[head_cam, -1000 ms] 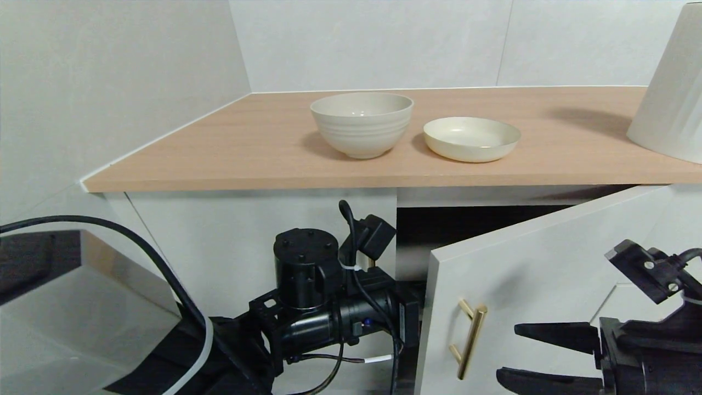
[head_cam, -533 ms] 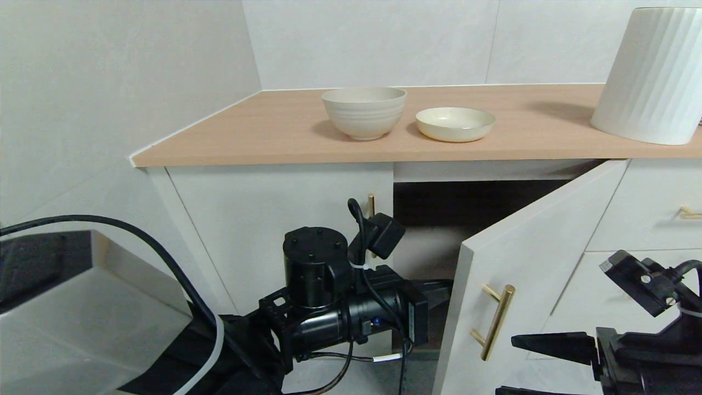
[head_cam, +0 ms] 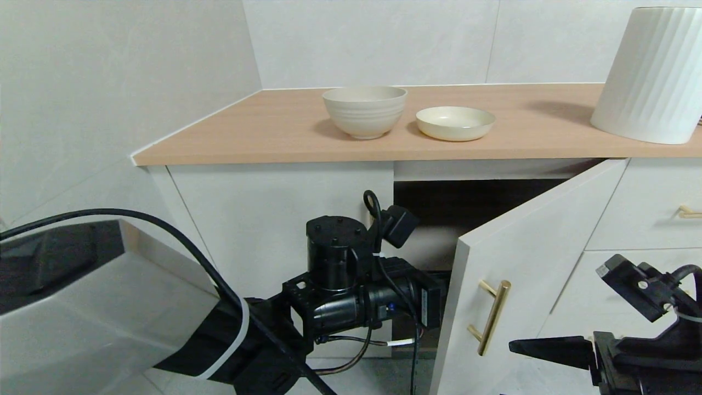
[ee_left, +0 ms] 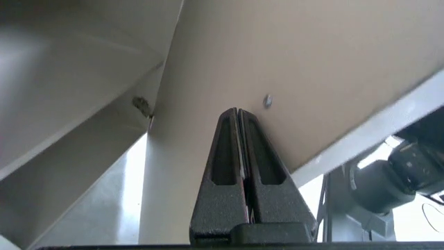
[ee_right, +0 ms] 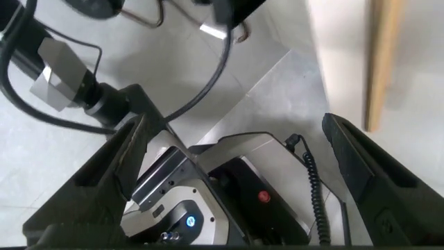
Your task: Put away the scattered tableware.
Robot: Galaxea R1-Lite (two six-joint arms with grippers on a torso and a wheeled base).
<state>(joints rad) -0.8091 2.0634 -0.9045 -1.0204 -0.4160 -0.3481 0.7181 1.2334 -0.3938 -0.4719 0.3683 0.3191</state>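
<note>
Head view record: the bowl (head_cam: 364, 111) and dish (head_cam: 455, 122) are seen on the counter (head_cam: 263, 131), well above both grippers, the left gripper (ee_left: 238, 114) being closed empty behind the cabinet door (head_cam: 526, 263) and the right gripper (ee_right: 232, 139) spread wide.

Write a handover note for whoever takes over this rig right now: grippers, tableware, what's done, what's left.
Left gripper: shut, empty, low behind the edge of the open cabinet door.
Right gripper: open, empty, low in front of that door.
Tableware: bowl and shallow dish sit side by side, apart, on the countertop.
Done: cabinet door stands open.
Left: neither piece has been picked up; both probably go into the cabinet.
</note>
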